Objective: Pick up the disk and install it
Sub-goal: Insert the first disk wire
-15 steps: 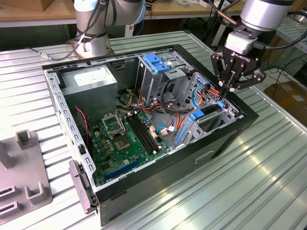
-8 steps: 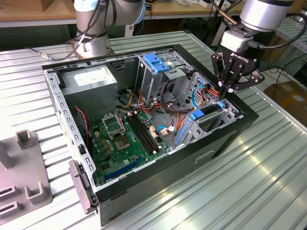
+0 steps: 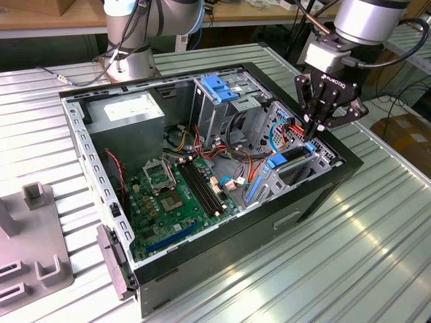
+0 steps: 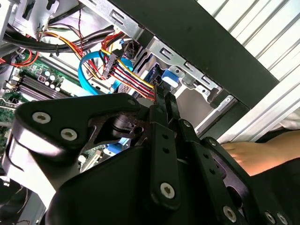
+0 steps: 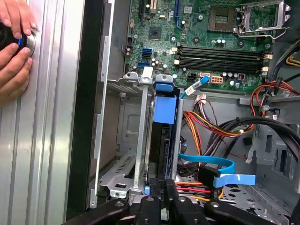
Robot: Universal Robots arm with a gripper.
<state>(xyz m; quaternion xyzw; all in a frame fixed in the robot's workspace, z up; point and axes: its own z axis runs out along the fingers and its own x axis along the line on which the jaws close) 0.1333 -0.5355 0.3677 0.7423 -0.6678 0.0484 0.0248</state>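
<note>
Blue-railed dark grey disk (image 5: 164, 140) is seen seated on edge in silver metal drive bay (image 5: 123, 154) at corner of open black PC case (image 3: 323, 195). Black gripper (image 3: 314, 129) w/ fingers pressed together sits at disk's end tab.

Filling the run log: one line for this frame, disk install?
stage: insertion | disk: on edge in the drive bay | pincer: fingers together at disk's end | case: open | hands beside case
</note>
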